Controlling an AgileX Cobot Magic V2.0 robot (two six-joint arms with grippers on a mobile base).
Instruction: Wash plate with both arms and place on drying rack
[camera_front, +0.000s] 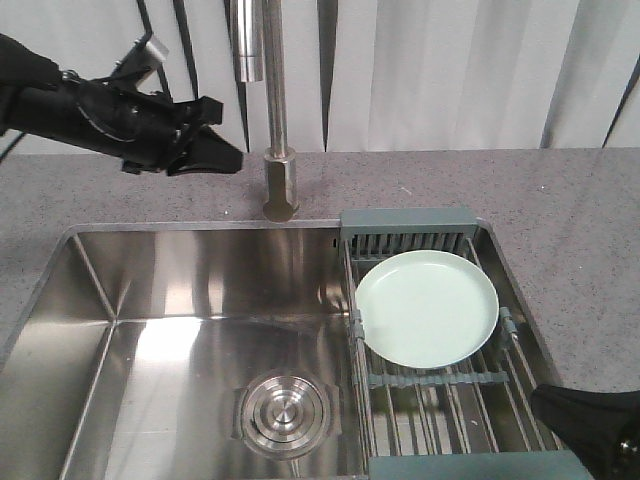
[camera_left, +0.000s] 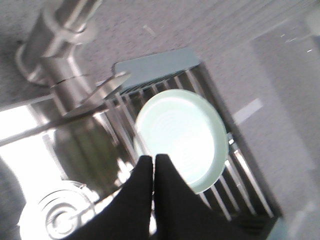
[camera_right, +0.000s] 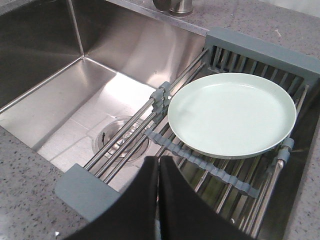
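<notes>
The plate (camera_front: 427, 308) lies face up on the rack (camera_front: 407, 226), toward its far end, near the grey-teal end piece and resting across the wire bars and a crossbar. The rack spans the right side of the steel sink (camera_front: 150, 300), front to back. The round drain (camera_front: 285, 412) sits in the sink floor, left of the rack. The tap (camera_front: 276, 120) rises from the speckled grey bench (camera_front: 560, 200) behind the sink.

The left arm (camera_front: 80, 110) hangs above the bench at the far left, left of the tap, well apart from the plate. Its gripper (camera_left: 154, 159) points toward the plate in the left wrist view, jaws pressed together with only a thin slit between them, holding nothing.

The right gripper (camera_right: 158, 161) hovers over the near end of the rack, just short of the plate's rim and not touching it. Its jaws are likewise clenched tip to tip and empty. In the front view only a dark part of the right arm (camera_front: 590, 420) shows at the lower right corner.
</notes>
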